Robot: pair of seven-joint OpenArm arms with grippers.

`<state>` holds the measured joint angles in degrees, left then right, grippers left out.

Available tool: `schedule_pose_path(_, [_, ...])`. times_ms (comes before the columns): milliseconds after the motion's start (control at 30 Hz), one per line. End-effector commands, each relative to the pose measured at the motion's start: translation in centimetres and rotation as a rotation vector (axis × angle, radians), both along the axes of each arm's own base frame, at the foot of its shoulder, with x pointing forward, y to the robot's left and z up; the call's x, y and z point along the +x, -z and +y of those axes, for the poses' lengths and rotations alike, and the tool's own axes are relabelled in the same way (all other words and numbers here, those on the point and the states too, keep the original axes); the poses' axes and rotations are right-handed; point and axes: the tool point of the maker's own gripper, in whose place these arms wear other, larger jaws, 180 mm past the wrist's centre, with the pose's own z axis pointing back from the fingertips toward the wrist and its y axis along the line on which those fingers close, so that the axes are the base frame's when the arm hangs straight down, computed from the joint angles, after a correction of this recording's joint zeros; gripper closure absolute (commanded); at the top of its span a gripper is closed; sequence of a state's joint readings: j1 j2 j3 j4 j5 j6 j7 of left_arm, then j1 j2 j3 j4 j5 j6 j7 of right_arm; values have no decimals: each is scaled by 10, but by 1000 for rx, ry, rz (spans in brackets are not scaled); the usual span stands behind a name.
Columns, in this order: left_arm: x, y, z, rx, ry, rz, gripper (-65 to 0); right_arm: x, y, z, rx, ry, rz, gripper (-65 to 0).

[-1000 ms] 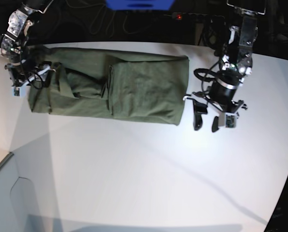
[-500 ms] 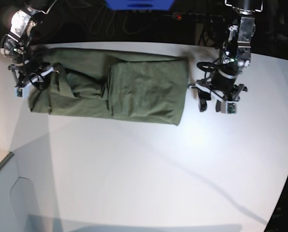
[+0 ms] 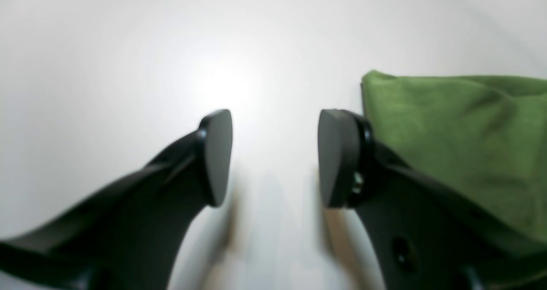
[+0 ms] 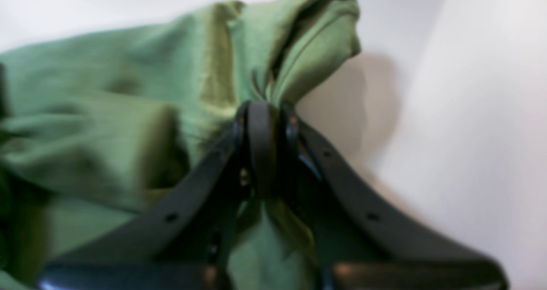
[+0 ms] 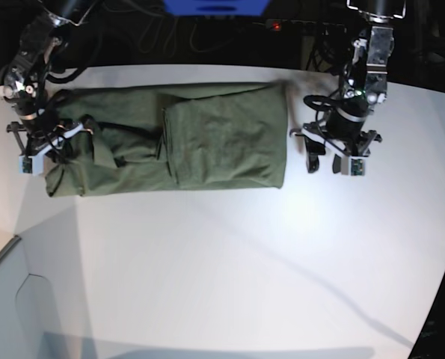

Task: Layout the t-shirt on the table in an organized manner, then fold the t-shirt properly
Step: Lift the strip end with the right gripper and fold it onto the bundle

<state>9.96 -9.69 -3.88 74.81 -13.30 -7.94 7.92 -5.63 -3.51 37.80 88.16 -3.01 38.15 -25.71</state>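
Right end effector (image 4: 263,149) clamped on shirt (image 5: 207,138) fold; left end effector (image 3: 273,157) wide over bare bench (image 5: 229,254).

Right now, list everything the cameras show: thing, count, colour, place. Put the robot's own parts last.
t-shirt: one, olive green, folded into a long band across the far part of the table.
table: one, white, fills most of the base view.
blue object: one, blue, behind the table at the top edge; cut off.
cables: several, dark, behind the table.
left claw: one, black, open over bare table, beside the shirt's end.
right claw: one, black, shut on a bunched end of the t-shirt.
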Motion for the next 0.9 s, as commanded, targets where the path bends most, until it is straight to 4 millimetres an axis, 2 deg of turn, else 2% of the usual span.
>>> schedule_pose_path(0, [8, -11, 3, 0, -3, -46, -312, 11, -21, 7, -5, -34, -77, 0])
schedule_pose_path(100, [8, -11, 3, 0, -3, -46, -312, 21, -40, 30, -12, -79, -132, 0])
schedule_pose_path(167, [9, -11, 3, 0, -4, -46, -312, 19, -45, 52, -6, -126, -141, 0])
schedule_pose_path(433, [11, 1, 0, -8, -7, -16, -312, 13, -64, 174, 66, -445, -192, 0])
schedule_pose_path(700, [6, 6, -1, -10, -7, -1, -312, 15, -57, 263, 146, -653, -175, 0])
schedule_pose_path(867, [5, 8, 0, -10, -7, 3, -312, 16, -38, 293, 178, -733, -126, 0])
